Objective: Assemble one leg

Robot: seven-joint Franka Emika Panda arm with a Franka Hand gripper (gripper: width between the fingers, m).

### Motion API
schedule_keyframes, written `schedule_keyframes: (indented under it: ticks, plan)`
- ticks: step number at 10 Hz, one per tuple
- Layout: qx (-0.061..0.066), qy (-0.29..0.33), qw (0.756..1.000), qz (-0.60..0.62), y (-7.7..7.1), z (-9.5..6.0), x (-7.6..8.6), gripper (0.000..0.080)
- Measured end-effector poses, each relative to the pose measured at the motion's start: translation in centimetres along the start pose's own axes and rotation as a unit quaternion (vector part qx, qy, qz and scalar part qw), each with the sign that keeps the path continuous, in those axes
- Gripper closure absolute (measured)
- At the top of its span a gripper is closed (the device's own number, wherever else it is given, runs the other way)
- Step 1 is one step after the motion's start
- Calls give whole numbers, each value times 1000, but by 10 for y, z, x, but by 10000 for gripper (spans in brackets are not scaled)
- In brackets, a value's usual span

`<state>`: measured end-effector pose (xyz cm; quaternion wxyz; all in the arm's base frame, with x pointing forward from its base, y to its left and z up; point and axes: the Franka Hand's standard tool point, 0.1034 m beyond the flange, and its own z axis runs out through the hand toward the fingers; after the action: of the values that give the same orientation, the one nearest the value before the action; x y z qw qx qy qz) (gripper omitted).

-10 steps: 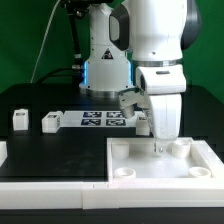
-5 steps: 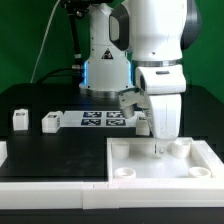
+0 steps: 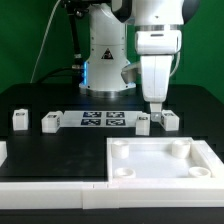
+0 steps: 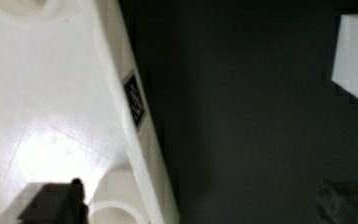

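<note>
Several small white legs with tags stand on the black table: two at the exterior view's left (image 3: pixel 18 119) (image 3: pixel 49 122) and two by the far edge of the tabletop (image 3: pixel 143 123) (image 3: pixel 168 120). My gripper (image 3: pixel 155 104) hangs in the gap between those last two, open and empty. The large white tabletop (image 3: pixel 150 162) with round corner sockets lies in front. In the wrist view the tabletop's edge (image 4: pixel 51 90) with a tag and two sockets show. A white leg (image 4: pixel 357 60) shows at the side. My gripper (image 4: pixel 197 205) holds nothing; two dark fingers show.
The marker board (image 3: pixel 103 120) lies flat between the two pairs of legs. The robot's base (image 3: pixel 105 60) stands behind it. A white part (image 3: pixel 3 152) shows at the exterior view's left edge. Bare black table (image 3: pixel 60 155) lies left of the tabletop.
My gripper has risen from the tabletop's far edge, where it was low half a second ago, and now hangs between the two legs behind it. The tabletop and legs have not moved.
</note>
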<state>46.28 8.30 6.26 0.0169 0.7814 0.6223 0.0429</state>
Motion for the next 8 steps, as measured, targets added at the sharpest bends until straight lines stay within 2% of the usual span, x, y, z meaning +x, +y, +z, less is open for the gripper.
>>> schedule_keyframes:
  ticks: [2,5,6,8]
  plan:
    - [2,0,1000,15,-1,2,0,151]
    - [6,2,983,183,-3,3,1,151]
    - [12,0,966,259,-10,5,1,151]
    - [24,-6,906,423,-25,6,13,151]
